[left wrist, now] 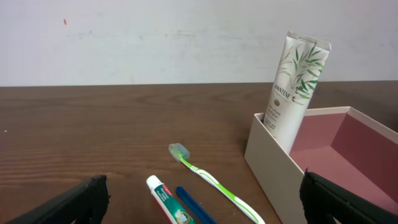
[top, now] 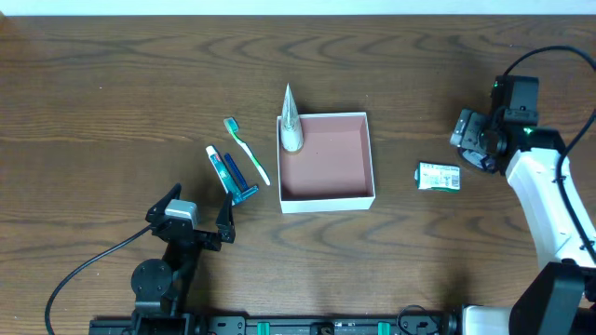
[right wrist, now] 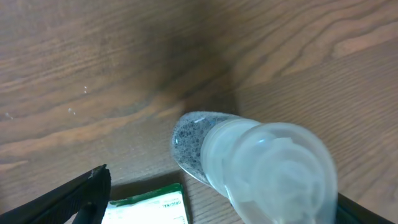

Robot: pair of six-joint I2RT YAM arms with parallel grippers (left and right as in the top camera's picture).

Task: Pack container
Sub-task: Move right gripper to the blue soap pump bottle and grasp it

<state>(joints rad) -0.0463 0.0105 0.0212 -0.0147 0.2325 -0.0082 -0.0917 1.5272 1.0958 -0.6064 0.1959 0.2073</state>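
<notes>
A dark brown wood-grain table [top: 112,84] fills the overhead view, its long grain running sideways under soft, even light. Behind its far edge stands a plain off-white wall [left wrist: 155,43] bearing a small red speck [left wrist: 64,22]

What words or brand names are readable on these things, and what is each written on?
"PANTENE": on the white tube standing in the container.
Print on the toothpaste tube: too small to read.
Print on the green packet: blurred, unreadable.
No text shows on the clear bottle.
</notes>
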